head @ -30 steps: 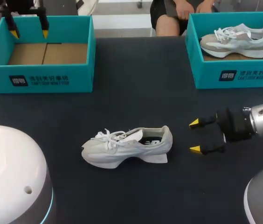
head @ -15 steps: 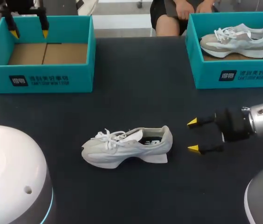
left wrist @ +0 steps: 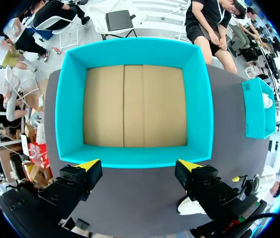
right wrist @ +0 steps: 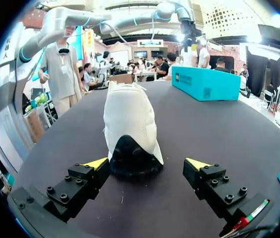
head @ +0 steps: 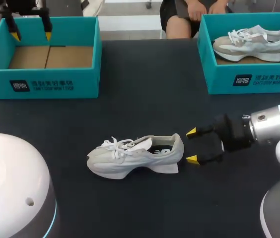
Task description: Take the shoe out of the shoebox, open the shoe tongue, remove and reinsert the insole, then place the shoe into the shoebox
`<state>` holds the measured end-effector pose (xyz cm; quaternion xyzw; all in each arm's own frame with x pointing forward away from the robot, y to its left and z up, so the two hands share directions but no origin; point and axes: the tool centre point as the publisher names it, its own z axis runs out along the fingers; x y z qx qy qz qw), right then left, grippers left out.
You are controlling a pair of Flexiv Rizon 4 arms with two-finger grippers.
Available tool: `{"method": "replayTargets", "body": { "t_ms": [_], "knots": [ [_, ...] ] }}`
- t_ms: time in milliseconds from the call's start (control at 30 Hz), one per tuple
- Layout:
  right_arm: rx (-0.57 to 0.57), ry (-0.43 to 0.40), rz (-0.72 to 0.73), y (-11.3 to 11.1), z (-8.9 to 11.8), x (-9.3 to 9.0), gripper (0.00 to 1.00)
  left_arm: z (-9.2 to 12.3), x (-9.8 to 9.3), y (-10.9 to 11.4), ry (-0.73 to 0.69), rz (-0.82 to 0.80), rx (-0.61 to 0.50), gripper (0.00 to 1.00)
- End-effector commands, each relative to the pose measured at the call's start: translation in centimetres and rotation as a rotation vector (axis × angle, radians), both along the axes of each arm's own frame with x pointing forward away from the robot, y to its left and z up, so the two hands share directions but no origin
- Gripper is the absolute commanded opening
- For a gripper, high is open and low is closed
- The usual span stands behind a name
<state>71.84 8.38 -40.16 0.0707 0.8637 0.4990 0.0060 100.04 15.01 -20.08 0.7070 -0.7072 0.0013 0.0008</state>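
Found a dark, matte tabletop filling nearly the whole head view. Noted a large white domed arm housing at the lower left of the frame and a grey rounded arm housing at the lower right corner.

Saw an open teal cardboard shoebox at the upper left, its brown card floor bare. Saw a second teal cardboard shoebox at the upper right, with a pale laced trainer resting sole-down inside it, toe pointing left.

Found the task's white-and-grey laced running shoe in the lower middle of the frame. Stood on its sole on the bare table, toe to the left, heel to the right, laces loose, dark lining showing in the opening, well apart from both boxes.

Saw the right gripper coming in from the right edge, level with the shoe. Yellow-tipped fingers spread apart, just beside the heel, holding nothing. From its own wrist view, saw the heel just ahead, between the two tips but closer to the left one.

Saw the left gripper at the upper left over the empty box's far wall, fingers wide apart, gripping nothing.
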Motion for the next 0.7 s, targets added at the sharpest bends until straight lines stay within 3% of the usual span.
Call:
{"method": "replayTargets", "body": {
  "t_ms": [33, 700],
  "knots": [
    [-0.007, -0.004, -0.012, 0.8, 0.0, -0.6, 1.00, 0.0, 0.0, 0.0, 0.000, 0.000, 0.001, 1.00],
    [0.031, -0.016, 0.020, 5.7, -1.2, -1.1, 1.00, 0.0, 0.0, 0.0, 0.000, 0.000, 0.001, 1.00]
  ]
}}
